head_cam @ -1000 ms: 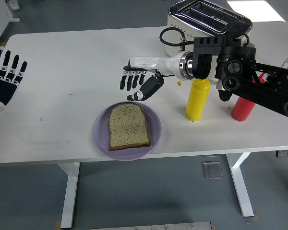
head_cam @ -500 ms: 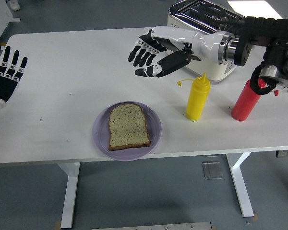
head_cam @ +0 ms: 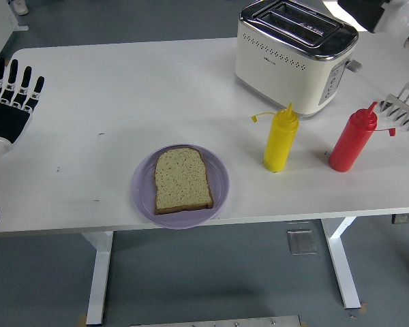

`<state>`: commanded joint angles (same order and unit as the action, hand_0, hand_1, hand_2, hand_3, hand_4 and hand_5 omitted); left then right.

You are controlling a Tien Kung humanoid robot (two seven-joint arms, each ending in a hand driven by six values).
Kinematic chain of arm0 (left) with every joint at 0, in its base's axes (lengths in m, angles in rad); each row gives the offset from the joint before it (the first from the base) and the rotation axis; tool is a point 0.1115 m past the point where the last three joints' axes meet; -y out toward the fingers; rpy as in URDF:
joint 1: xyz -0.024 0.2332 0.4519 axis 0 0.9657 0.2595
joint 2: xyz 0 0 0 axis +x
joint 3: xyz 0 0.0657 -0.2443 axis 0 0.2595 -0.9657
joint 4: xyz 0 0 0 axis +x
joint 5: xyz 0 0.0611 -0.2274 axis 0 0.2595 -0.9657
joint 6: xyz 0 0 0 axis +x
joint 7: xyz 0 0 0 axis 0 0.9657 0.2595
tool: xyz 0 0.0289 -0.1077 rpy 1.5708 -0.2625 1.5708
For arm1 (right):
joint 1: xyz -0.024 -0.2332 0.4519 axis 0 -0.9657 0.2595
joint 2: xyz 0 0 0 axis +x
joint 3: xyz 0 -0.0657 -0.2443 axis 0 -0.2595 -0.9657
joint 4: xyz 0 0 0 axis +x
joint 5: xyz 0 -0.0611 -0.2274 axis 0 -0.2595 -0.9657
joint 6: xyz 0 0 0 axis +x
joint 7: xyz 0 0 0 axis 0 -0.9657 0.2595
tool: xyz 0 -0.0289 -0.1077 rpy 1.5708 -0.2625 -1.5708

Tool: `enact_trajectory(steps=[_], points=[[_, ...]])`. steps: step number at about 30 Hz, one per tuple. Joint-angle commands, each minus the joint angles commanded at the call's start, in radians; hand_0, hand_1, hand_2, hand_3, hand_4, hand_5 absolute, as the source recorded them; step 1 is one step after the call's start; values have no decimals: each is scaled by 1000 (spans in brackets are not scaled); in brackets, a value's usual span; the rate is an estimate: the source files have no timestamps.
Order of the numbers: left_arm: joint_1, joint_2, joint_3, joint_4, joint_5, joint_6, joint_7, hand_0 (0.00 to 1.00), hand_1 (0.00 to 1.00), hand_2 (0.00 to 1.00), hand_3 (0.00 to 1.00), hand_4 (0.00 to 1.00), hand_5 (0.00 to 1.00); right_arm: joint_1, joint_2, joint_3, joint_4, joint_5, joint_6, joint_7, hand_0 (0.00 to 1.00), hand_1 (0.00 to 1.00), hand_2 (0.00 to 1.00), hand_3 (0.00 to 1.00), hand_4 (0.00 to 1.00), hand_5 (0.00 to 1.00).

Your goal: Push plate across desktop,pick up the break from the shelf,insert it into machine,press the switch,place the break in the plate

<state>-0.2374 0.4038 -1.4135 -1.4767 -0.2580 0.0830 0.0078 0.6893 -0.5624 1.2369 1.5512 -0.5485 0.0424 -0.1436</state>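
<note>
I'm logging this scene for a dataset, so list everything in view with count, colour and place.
plate: one, pale purple, near edge of the table, centre
bread slice: one, light brown, lying flat on the plate
toaster: one, cream with metal top, far right; slots look empty
yellow squeeze bottle: one, upright, in front of the toaster
red squeeze bottle: one, upright, right of the yellow one
metal rack: one, silver, right edge, partly cut off
table: one, white
left hand: black, fingers spread, left edge
right arm: only a part, top right corner
</note>
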Motion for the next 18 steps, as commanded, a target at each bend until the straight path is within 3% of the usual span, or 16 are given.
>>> enact_trajectory(steps=[4, 10, 18], points=[[2, -2, 3, -13, -1, 1, 0, 841, 762, 717, 726, 788, 998, -87, 1, 94, -21, 103, -44, 36, 734, 716, 704, 698, 697, 268], [3, -5, 8, -25, -2, 2, -1, 839, 761, 715, 721, 784, 998, -198, 16, 188, -23, 222, -73, 61, 750, 725, 705, 697, 695, 296], [2, -6, 18, -44, -7, 3, -1, 835, 760, 712, 718, 780, 998, -271, 37, 243, -17, 278, -84, 76, 770, 728, 705, 697, 695, 301]])
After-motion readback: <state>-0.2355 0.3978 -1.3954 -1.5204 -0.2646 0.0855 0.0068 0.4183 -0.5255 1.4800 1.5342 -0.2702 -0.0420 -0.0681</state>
